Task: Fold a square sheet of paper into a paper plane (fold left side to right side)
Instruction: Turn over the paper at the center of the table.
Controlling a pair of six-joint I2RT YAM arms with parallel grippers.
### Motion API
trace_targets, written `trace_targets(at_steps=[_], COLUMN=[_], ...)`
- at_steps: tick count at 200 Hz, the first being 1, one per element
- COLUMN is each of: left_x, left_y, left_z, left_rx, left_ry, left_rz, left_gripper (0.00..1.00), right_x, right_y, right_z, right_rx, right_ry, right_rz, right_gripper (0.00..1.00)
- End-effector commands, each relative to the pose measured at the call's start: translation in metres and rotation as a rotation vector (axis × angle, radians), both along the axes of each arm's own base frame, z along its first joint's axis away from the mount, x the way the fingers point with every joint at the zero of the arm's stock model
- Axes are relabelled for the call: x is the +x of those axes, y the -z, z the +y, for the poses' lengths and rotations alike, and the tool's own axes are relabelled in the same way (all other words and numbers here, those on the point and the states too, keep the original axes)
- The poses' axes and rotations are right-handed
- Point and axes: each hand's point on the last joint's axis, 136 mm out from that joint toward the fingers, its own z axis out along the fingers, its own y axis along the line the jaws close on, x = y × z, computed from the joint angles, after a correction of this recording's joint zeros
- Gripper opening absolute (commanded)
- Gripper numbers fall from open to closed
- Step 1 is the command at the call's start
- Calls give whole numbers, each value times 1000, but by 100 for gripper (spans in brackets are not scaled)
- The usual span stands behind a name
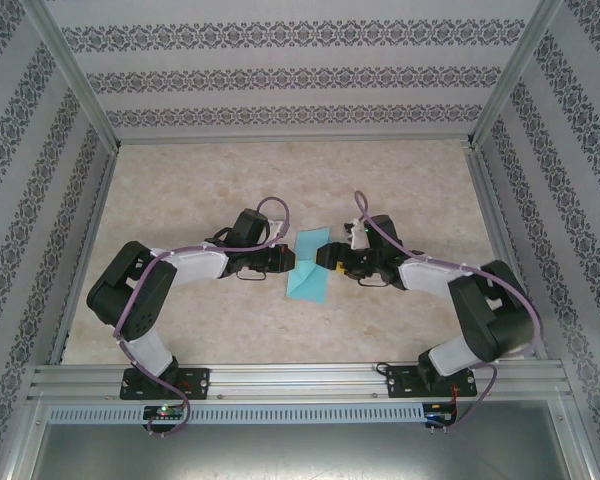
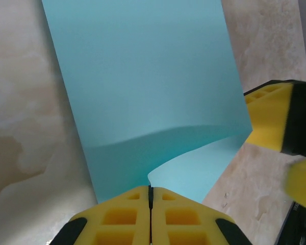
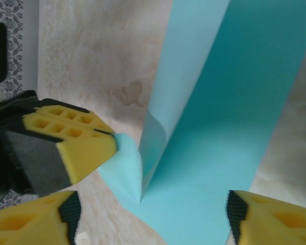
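Note:
The square sheet of paper (image 1: 307, 272) is turquoise and lies mid-table between both arms, partly folded, with one flap raised. In the left wrist view the sheet of paper (image 2: 143, 76) curls up from the table to my left gripper (image 2: 150, 196), whose yellow fingers are shut on its edge. From the right wrist, that pinched corner shows at the left gripper's fingers (image 3: 71, 145). My right gripper (image 3: 152, 224) stands open, its fingers on either side of the sheet of paper (image 3: 229, 127). From above, the left gripper (image 1: 287, 258) and right gripper (image 1: 330, 257) face each other across the sheet.
The table (image 1: 200, 180) has a beige marbled top. Aluminium rails (image 1: 300, 378) run along the near edge and up the sides, with patterned walls (image 1: 280, 75) behind. There is free room toward the back of the table.

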Motion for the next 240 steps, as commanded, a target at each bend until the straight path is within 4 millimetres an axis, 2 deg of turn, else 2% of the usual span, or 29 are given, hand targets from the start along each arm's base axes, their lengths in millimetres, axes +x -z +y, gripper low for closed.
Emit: trace_targets(at_steps=[1,31,65,89,102,115,136,161,185,210,229,240], left_x=[1,2,5,7,6,7,5,1,-4,-10,-15,-17], left_y=[-3,-5,-17,-34,-44,-58,-86,-133,-195,-256,-287,-299], left_z=[7,7,16,31,42,53,68,70,55,43,36,31], left_rx=[13,10,26,11,-6,-38,-118,-281,-485,-651,-713,-732], left_ry=[-3,-7,-46,-111,-158,-217,-294,-313,-235,-132,-68,-32], left_rz=[-20,-24,-51,-72,-83,-99,-134,-196,-287,-377,-427,-442], left_gripper=[10,16,32,48,59,70,85,99,100,100,100,100], right_x=[10,9,10,13,16,22,29,30,22,11,4,-1], right_y=[-5,1,2,-6,-18,-37,-83,-148,-204,-251,-278,-289], right_z=[18,29,32,32,29,25,14,0,-5,0,4,9], right_rx=[53,50,52,54,68,100,168,285,360,414,441,451], right_ry=[-19,-47,-59,-67,-70,-74,-85,-118,-185,-265,-313,-338], right_rz=[-6,14,10,-16,-48,-98,-219,-367,-494,-595,-644,-665], right_gripper=[67,50,24,5,0,0,0,0,0,0,0,0])
